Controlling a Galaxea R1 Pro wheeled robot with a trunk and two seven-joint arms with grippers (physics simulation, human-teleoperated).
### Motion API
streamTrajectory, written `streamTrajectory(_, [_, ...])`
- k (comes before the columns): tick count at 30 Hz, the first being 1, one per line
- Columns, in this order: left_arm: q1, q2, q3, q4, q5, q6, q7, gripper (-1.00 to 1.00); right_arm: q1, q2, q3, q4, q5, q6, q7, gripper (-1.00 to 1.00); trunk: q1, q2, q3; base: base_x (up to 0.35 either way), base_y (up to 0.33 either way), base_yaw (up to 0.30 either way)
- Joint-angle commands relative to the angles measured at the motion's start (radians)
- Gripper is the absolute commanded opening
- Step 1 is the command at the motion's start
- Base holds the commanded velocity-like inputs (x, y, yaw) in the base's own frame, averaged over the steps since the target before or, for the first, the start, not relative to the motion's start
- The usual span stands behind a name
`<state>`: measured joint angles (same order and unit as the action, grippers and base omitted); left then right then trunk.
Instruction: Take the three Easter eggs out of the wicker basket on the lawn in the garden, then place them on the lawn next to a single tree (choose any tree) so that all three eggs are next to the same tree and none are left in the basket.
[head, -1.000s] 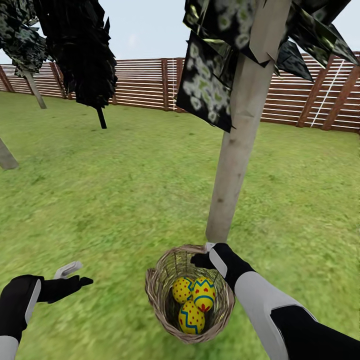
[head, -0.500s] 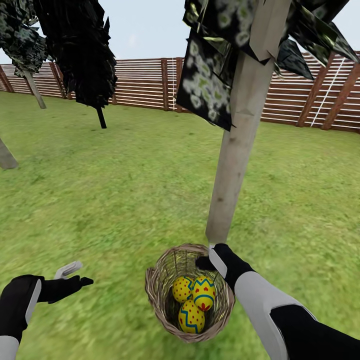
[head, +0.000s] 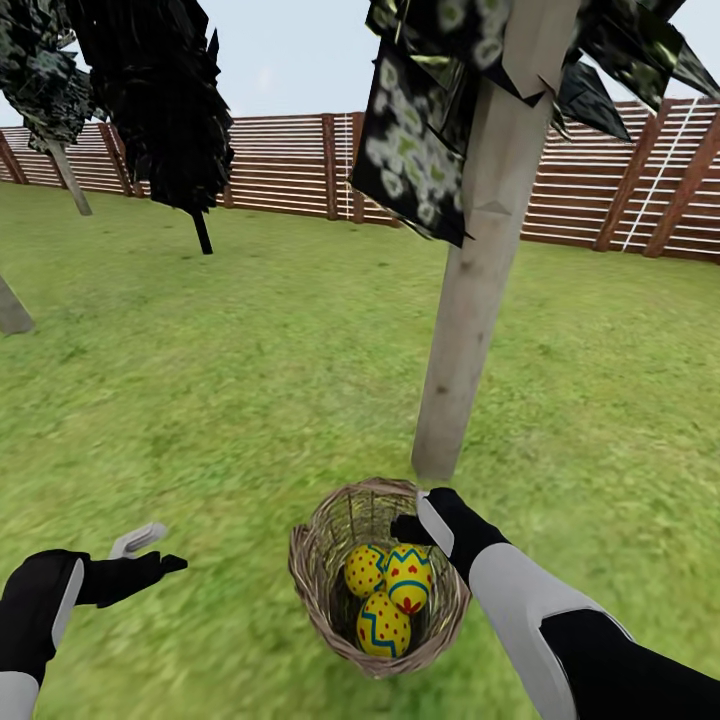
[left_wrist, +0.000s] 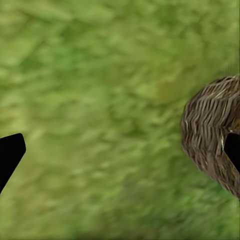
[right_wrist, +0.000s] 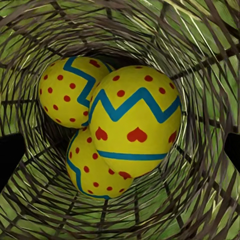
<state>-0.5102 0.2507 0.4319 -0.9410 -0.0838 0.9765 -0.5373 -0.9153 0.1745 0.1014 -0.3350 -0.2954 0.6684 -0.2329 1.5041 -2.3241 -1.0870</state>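
Right gripper (head: 412, 520) hangs at the far rim of the basket (head: 318, 575), on the tree side, its dark fingertips spread to either edge of the right wrist view with nothing between them but the weave and the eggs below. Left gripper (head: 150, 552) hovers over bare grass well to the left of the basket, one pale and one dark finger held apart and empty; its wrist view shows the basket's woven outer wall (left_wrist: 210, 135) off to one side.

Lawn (head: 250, 380) spreads flat and green out to a brown slatted fence (head: 290, 165). A tree (head: 480, 260) with a thick pale trunk rises just behind the basket, its base near the rim but apart from it, dark blotched leaves hanging overhead. A black-leaved tree (head: 160, 90) with a thin black trunk stands far off to the left.

Inside the basket sit all three eggs, touching in a cluster at the bottom. The egg with a blue zigzag and red heart-like marks (right_wrist: 135, 120) lies on top, nearest the right gripper; a dotted egg (right_wrist: 67, 90) rests beside it, and a third egg (right_wrist: 95, 172) is partly tucked under both.
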Motion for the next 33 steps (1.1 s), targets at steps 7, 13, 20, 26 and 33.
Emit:
streamTrajectory(7, [-0.001, -0.001, 0.002, -0.001, -0.011, 0.004, -0.009, 1.00, 0.000, 0.000, 0.006, -0.006, -0.010, -0.005, -0.009, 1.00, 0.027, -0.050, -0.023, 0.000, 0.000, 0.000])
streamTrajectory(13, [-0.001, -0.002, 0.003, 0.000, -0.011, 0.003, -0.009, 1.00, -0.001, 0.000, 0.006, -0.006, -0.009, -0.005, -0.011, 1.00, 0.050, -0.092, -0.042, 0.000, 0.000, 0.000])
streamTrajectory(20, [-0.001, -0.002, 0.002, 0.031, -0.012, 0.000, -0.008, 1.00, -0.002, -0.001, 0.003, -0.008, -0.009, -0.033, -0.019, 1.00, 0.077, -0.141, -0.064, 0.000, 0.000, 0.000])
streamTrajectory(26, [-0.001, -0.001, 0.002, 0.041, -0.013, -0.001, -0.007, 1.00, -0.007, 0.000, 0.001, -0.010, -0.011, -0.063, -0.064, 1.00, 0.096, -0.176, -0.083, 0.000, 0.000, 0.000])
streamTrajectory(33, [-0.001, -0.002, 0.002, 0.041, -0.013, -0.001, -0.007, 1.00, -0.006, 0.000, 0.001, -0.015, -0.008, -0.094, -0.064, 1.00, 0.099, -0.178, -0.110, 0.000, 0.000, 0.000])
